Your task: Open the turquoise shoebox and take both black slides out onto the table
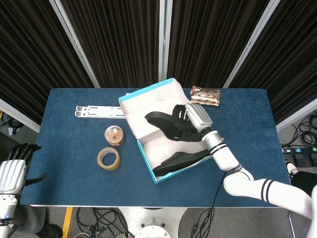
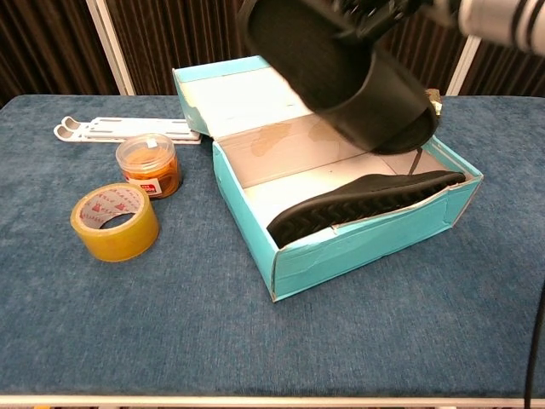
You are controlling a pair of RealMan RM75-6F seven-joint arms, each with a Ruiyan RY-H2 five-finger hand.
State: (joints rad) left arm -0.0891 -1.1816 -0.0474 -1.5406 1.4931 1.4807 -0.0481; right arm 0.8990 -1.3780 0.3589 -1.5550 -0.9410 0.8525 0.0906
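Note:
The turquoise shoebox (image 1: 146,157) (image 2: 341,256) stands open mid-table, its lid (image 1: 156,101) (image 2: 243,98) folded back. My right hand (image 1: 196,116) grips one black slide (image 1: 171,126) (image 2: 341,72) and holds it in the air above the box. The second black slide (image 1: 179,159) (image 2: 358,204) lies on its edge inside the box along the near wall. In the chest view the fingers (image 2: 375,10) of that hand and part of the arm show at the top edge. My left hand (image 1: 12,171) hangs off the table's left side, holding nothing, fingers apart.
A roll of yellow tape (image 1: 108,158) (image 2: 114,221) and a small orange-filled jar (image 1: 114,135) (image 2: 149,164) sit left of the box. A white flat stand (image 1: 99,111) (image 2: 119,129) lies behind them. A snack packet (image 1: 205,96) rests at the back right.

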